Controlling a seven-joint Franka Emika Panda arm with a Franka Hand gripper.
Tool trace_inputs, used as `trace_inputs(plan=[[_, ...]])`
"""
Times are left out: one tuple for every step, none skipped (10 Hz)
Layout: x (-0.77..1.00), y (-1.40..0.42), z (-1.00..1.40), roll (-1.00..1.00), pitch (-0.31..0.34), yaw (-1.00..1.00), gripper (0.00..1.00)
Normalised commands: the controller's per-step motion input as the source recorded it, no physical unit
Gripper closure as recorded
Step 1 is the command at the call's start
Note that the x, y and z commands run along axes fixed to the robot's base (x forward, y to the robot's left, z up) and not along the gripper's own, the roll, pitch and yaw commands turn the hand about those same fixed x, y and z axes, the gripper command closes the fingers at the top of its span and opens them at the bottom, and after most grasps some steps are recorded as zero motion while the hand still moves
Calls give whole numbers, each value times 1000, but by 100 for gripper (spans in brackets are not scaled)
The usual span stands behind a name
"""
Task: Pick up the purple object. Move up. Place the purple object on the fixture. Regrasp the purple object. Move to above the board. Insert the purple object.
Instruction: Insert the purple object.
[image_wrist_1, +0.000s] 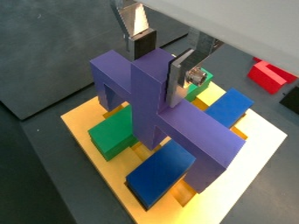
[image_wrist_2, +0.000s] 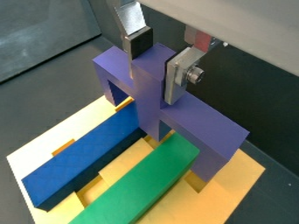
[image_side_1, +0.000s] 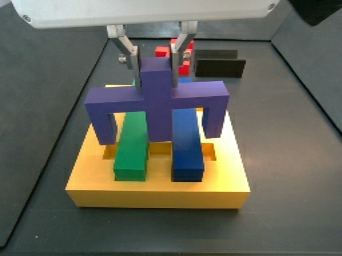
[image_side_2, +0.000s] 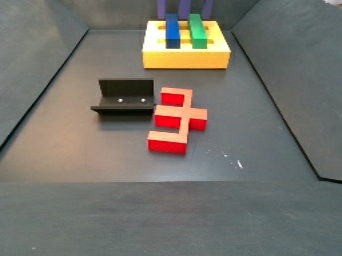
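Insert step in hand. Claw (image_wrist_1: 162, 59) closed on the upright stem of the purple object (image_wrist_1: 158, 109), silver finger plates with dark pads clamping it from both sides in both wrist views. Directly below the claw, purple object (image_side_1: 158, 100) straddling the green bar (image_side_1: 130, 145) and blue bar (image_side_1: 186, 145), legs still above the board (image_side_1: 160, 188). Legs hang above the yellow slots, not yet inserted. Fixture (image_side_2: 124, 97) and red piece (image_side_2: 173, 120) well apart from the claw on the table (image_side_2: 80, 150), both untouched. Next move likely calls for a straight push down into the slots, then opening the fingers and lifting straight up, without dragging the stem sideways.
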Motion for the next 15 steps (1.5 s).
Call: trace_inputs(plan=[[17, -91, -157, 141, 0, 43, 100], [0, -54, -200, 184, 0, 29, 100], [0, -66, -257, 243, 0, 34, 100], [0, -57, -249, 251, 0, 31, 100], [0, -103, -266, 247, 0, 43, 100], [74, -129, -297, 249, 0, 40, 100], [143, -123, -289, 229, 0, 14, 100], [200, -100, -220, 214, 0, 0, 100], [143, -63, -237, 341, 10, 0, 100], [9, -109, -177, 80, 0, -146, 100], [0, -23, -80, -6, -26, -74, 100], [0, -37, -3, -70, -41, 0, 100], [0, -9, 0, -33, -7, 0, 100], [0, -74, 0, -87, 0, 0, 100], [0, -200, 0, -83, -36, 11, 100]])
